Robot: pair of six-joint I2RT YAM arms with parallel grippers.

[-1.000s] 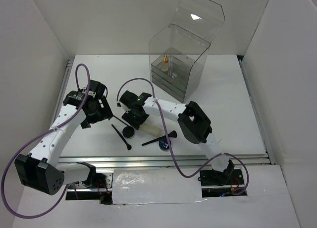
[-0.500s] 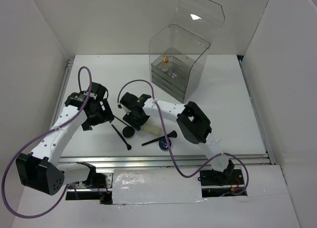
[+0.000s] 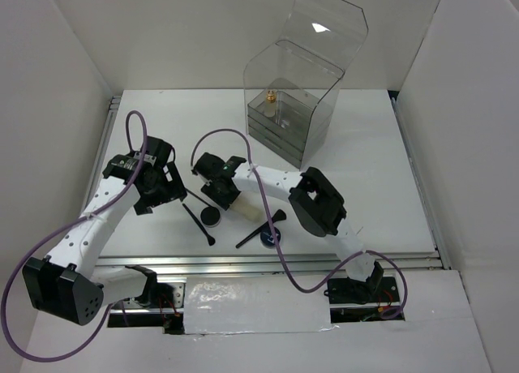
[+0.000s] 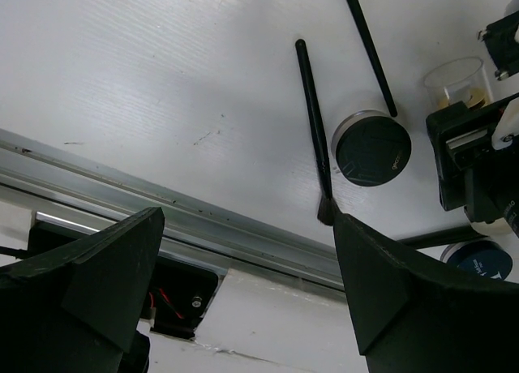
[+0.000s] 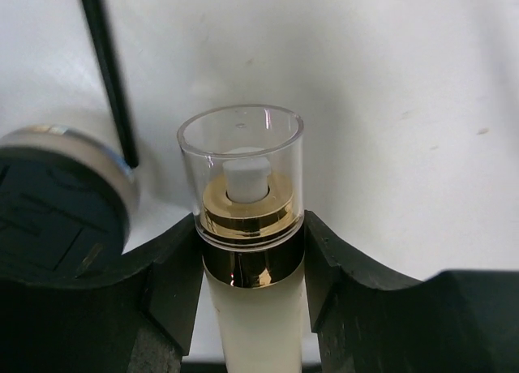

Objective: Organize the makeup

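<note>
My right gripper (image 5: 251,251) is shut on the cream tube (image 5: 247,308), its jaws clamped at the gold collar just below the clear cap. In the top view this gripper (image 3: 217,190) holds the tube (image 3: 247,209) low over the table. A round dark jar (image 3: 210,217) sits just beside it and shows in the right wrist view (image 5: 57,203). A second dark jar (image 3: 268,237) lies nearer the front. Thin black brushes (image 3: 199,224) (image 3: 259,229) lie around the jars. My left gripper (image 3: 158,186) is open and empty, left of the brushes (image 4: 312,122). A small gold lipstick (image 3: 271,99) stands in the acrylic box.
The clear acrylic box with drawers (image 3: 296,105) stands at the back centre, its lid raised. The metal rail of the table's front edge (image 4: 203,227) runs under my left gripper. White walls close in both sides.
My right gripper with the cream tube has shifted slightly left. The brush by the front jar has swung, its handle end nearer the front edge. My left gripper has drifted a little.
</note>
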